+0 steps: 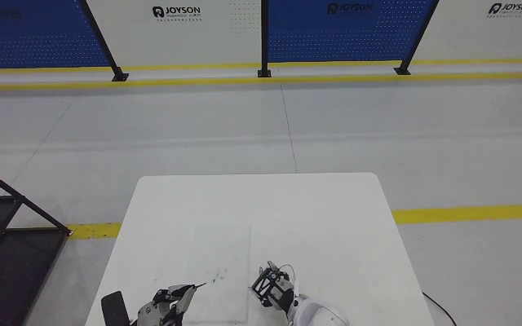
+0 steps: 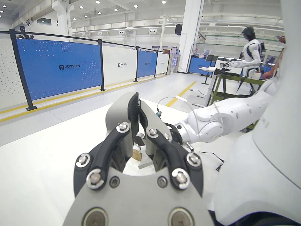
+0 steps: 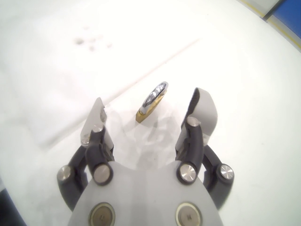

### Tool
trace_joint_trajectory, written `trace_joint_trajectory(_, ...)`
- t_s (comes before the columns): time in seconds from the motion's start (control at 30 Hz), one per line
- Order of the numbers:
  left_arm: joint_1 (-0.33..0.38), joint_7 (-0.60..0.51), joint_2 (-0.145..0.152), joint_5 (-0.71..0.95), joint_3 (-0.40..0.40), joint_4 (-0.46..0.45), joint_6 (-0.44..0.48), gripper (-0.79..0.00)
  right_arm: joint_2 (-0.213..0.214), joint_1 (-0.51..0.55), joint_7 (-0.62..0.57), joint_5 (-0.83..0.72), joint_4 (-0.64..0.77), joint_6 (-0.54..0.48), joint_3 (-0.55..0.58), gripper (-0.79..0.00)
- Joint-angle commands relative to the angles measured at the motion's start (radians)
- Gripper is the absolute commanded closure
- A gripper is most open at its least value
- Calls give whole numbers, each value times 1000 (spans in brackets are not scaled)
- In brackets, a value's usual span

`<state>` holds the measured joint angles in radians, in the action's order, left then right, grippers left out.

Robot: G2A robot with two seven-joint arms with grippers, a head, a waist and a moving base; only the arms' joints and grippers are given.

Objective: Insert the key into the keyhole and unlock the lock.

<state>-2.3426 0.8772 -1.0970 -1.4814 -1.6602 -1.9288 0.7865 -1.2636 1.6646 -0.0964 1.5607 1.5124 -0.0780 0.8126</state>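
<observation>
A small brass padlock (image 3: 144, 115) with a silver shackle stands upright on the white table (image 1: 326, 220). My right gripper (image 3: 149, 97) is open, one finger on each side of the padlock, touching neither side. It sits near the table's front edge, right of centre (image 1: 271, 282). My left gripper (image 2: 138, 102) is shut, its ribbed pads pressed together. In the top view a thin key (image 1: 197, 286) sticks out of its tips (image 1: 184, 293), pointing toward the right gripper. Through the gap under the left fingers I see the padlock (image 2: 137, 154) a short way ahead.
A thin white mat (image 1: 220, 261) covers the table's middle front, and its edge (image 3: 150, 69) runs just beyond the padlock. A black frame (image 1: 24, 236) stands off the table's left side. A black cable (image 2: 211, 156) lies near the robot's base.
</observation>
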Motion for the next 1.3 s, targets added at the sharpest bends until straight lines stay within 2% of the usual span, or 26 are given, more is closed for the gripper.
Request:
trace_joint_trajectory(0.0,0,0,0,0,0,0,0,0,-3,-7,3,-4,-11,6,-5,-326)
trace_joint_trajectory(0.2,0,0,0,0,0,0,0,0,-10,-24,9,-5,-37,32,-18,-308)
trace_joint_trajectory(0.3,0,0,0,0,0,0,0,0,-13,-30,10,-11,-45,35,-22,-197)
trace_joint_trajectory(0.37,0,0,0,0,0,0,0,0,-14,-32,14,-13,-48,35,-24,-49)
trace_joint_trajectory(0.4,0,0,0,0,0,0,0,0,-14,-33,17,-15,-47,34,-24,0)
trace_joint_trajectory(0.73,0,0,0,0,0,0,0,0,8,11,104,-61,41,-31,39,0)
trace_joint_trajectory(1.0,0,0,0,0,0,0,0,0,44,95,255,-101,156,-149,133,0)
trace_joint_trajectory(1.27,0,0,0,0,0,0,0,0,66,141,374,-158,208,-268,189,0)
